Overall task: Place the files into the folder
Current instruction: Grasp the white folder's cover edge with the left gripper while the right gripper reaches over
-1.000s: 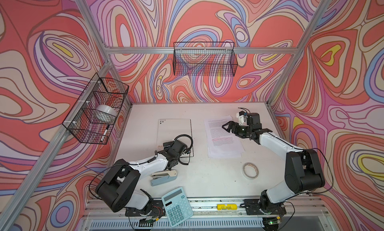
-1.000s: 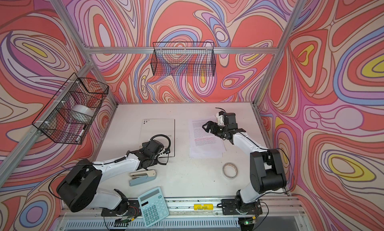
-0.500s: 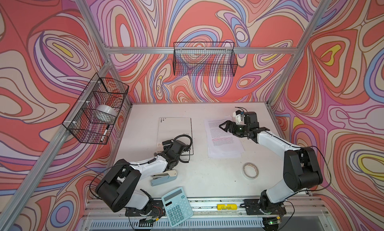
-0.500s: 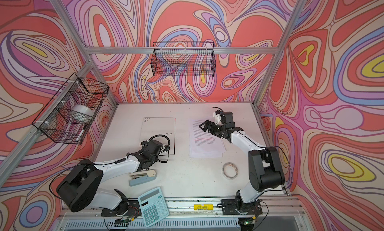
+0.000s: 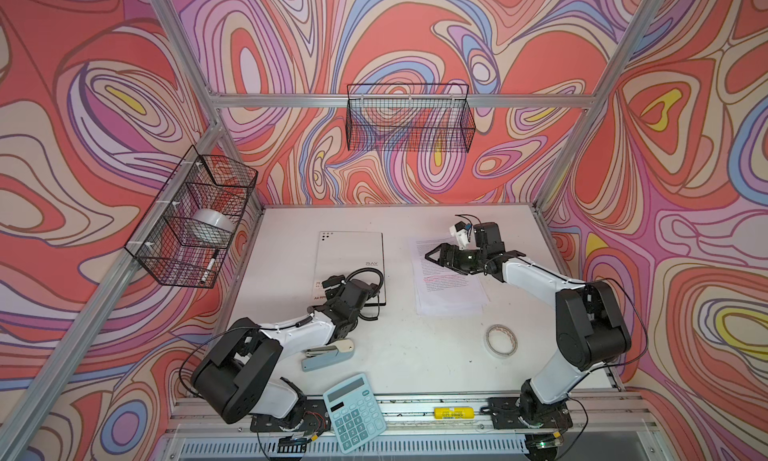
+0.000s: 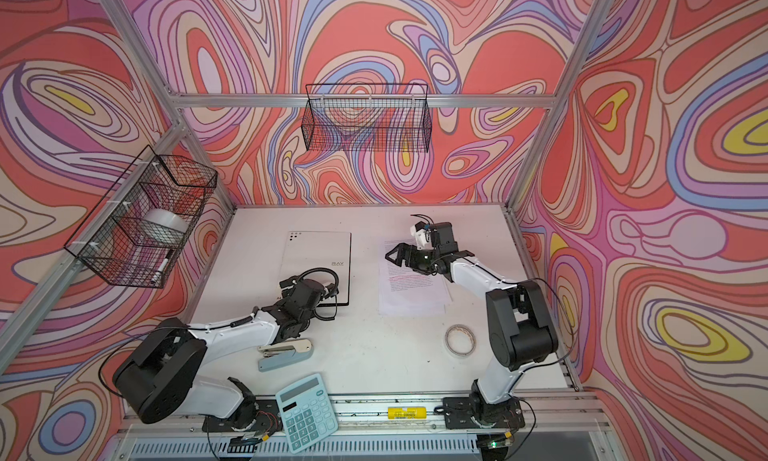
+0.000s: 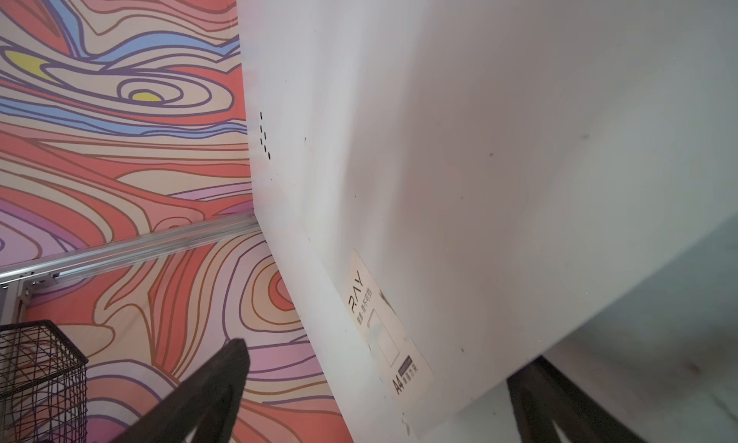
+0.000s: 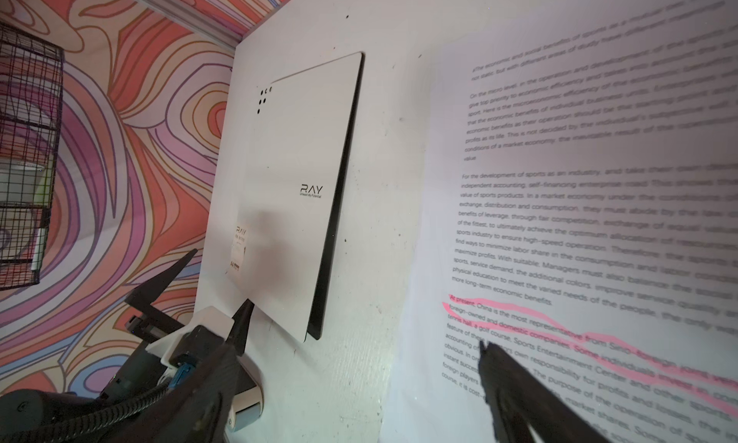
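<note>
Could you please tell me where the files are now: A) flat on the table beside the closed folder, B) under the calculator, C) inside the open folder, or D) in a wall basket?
A: the files lie flat on the table, apart from the closed folder beside them.

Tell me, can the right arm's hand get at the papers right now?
Probably yes. The right hand is open and hangs over the papers, at their edge nearest the folder. Nothing lies on the papers or in between. Flat sheets may be tricky to pinch, though.
</note>
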You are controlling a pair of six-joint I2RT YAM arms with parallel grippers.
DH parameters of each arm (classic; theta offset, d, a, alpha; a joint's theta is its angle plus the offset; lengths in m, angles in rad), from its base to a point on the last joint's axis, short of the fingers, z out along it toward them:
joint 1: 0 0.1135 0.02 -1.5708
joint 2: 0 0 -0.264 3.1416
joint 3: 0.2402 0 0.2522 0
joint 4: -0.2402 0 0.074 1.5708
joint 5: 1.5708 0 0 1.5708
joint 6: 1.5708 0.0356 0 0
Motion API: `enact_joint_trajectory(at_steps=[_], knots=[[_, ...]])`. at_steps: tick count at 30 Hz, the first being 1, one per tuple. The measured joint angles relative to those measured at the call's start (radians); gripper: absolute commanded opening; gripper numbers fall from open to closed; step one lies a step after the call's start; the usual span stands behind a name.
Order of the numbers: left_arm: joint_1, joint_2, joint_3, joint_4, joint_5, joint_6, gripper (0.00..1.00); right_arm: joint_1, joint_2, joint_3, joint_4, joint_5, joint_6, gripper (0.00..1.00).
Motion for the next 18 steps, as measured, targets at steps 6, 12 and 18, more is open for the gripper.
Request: enact_joint_trajectory(at_steps=[6, 12, 18], knots=[[0.0, 0.0, -0.002, 0.047, -0.036, -0.007, 1.0, 0.042, 0.049, 0.014, 0.013, -0.055, -0.001, 0.99], [0.0, -0.001, -0.004, 0.074, -0.057, -0.023, 1.0, 0.085, 0.117, 0.018, 0.06, -0.095, 0.023, 0.99], [0.0, -0.001, -0.004, 0.082, -0.066, -0.033, 1.0, 0.134, 0.179, 0.023, 0.139, -0.138, 0.078, 0.99]])
